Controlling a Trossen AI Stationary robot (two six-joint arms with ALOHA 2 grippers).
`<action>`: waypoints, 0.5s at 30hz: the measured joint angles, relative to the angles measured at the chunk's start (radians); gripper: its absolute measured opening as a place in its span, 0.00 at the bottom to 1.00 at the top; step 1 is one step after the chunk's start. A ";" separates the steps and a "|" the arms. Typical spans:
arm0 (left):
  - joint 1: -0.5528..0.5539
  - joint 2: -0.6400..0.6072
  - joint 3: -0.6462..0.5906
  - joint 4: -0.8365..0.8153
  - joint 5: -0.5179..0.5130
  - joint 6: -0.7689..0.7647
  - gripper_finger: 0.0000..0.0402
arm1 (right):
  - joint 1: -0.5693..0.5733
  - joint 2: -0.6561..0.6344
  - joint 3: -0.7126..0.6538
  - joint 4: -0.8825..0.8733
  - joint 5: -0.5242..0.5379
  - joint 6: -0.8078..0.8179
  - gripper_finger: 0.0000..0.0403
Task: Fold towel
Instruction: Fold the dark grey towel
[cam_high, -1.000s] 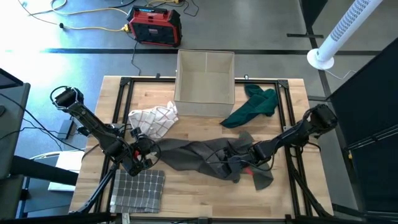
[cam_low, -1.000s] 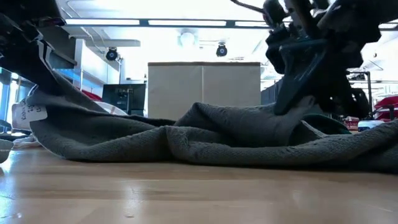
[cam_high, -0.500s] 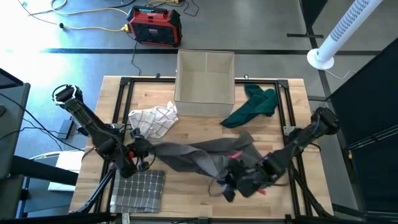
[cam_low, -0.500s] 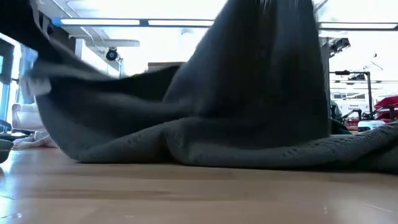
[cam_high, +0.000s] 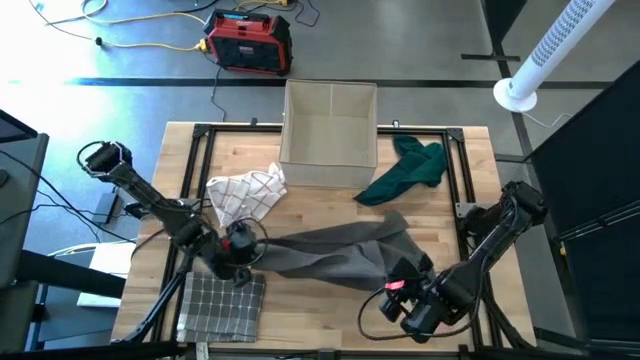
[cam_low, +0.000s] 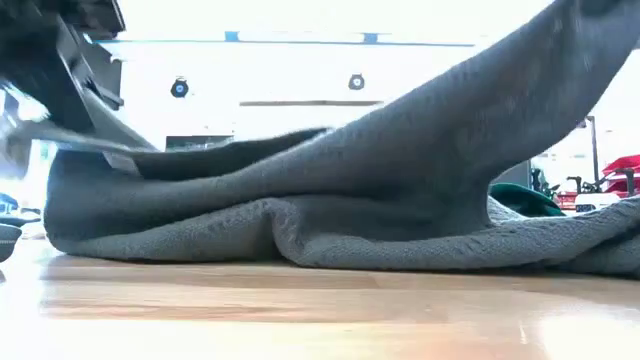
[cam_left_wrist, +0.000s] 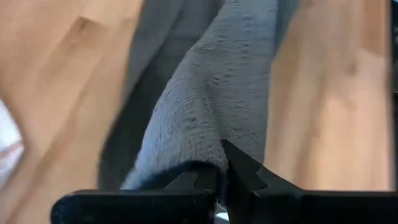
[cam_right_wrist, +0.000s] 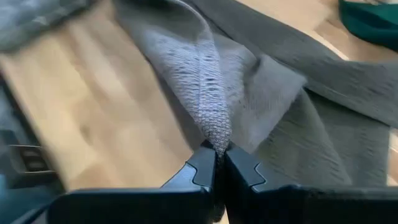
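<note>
A dark grey towel (cam_high: 330, 250) lies rumpled across the middle of the wooden table (cam_high: 300, 320), with its underside on the wood (cam_low: 300, 245). My left gripper (cam_high: 240, 246) is shut on the towel's left end. My right gripper (cam_high: 398, 287) is shut on a raised fold at the towel's near right. In the low view the cloth climbs from the table toward the upper right (cam_low: 520, 90). Both wrist views show the grey towel (cam_left_wrist: 211, 93) (cam_right_wrist: 261, 87) running away from shut fingertips. My left gripper (cam_left_wrist: 222, 167) pinches a bunched fold at the towel's left end (cam_left_wrist: 208, 146) between its two fingers, slanting down from the table's left. The cloth runs off toward the right and rests on the table farther along. My right gripper (cam_right_wrist: 217, 153) pinches a narrow ridge of the towel (cam_right_wrist: 216, 127) between its fingertips, slanting down from the near right. The held part is lifted off the table. The cloth slopes down from it in a taut crease to the rest of the towel.
A cardboard box (cam_high: 330, 135) stands at the far middle. A white checked cloth (cam_high: 247, 192) lies left of it and a green cloth (cam_high: 410, 168) to its right. A folded grey checked towel (cam_high: 222, 305) sits at the near left. Bare wood lies along the near edge.
My right gripper has gone toward the table's near edge and up, turning as it went, with the towel's fold still in its fingers. That part has been lifted and drawn out from the rumpled heap. My left gripper has turned and shifted toward the near edge, still shut on the left end.
</note>
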 joint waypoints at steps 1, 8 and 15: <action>0.025 0.003 -0.006 -0.011 0.001 0.008 0.01 | -0.001 0.005 -0.010 0.014 -0.001 0.002 0.00; 0.195 0.021 -0.040 -0.075 0.022 0.098 0.06 | -0.004 0.041 -0.073 0.105 -0.009 0.004 0.00; 0.288 0.014 -0.029 -0.059 0.031 0.376 0.27 | -0.009 0.039 -0.076 0.143 0.013 -0.040 0.00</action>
